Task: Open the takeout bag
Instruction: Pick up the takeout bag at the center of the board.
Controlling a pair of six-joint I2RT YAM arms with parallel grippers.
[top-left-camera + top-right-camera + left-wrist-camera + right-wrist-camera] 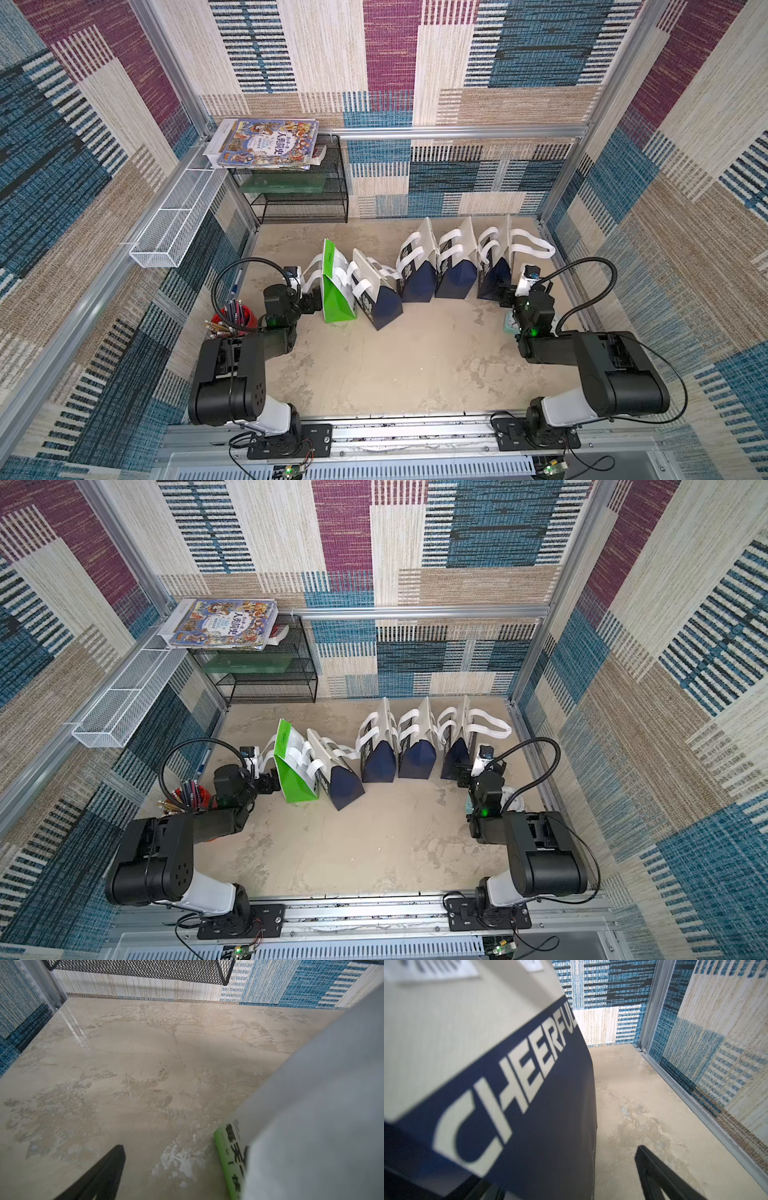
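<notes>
Holding pencils [234, 308], a red cup [250, 320] sits near seemingly shut takeout bags [338, 299].

A row of bags [415, 282] stands across the table [415, 365]. The left gripper [311, 301] sits just beside the leftmost bag [337, 299], the right gripper [505, 293] beside the rightmost bag [494, 278]. At rear left, books [266, 143] lie on the rack [303, 203].

Left pincer [312, 300] and right pincer [504, 294] both gape wide.

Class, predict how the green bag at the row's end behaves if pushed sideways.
The green bag probably tips easily: tall, narrow base, top pinched flat. Likely light and floppy up top: its white handles droop in loops.
</notes>
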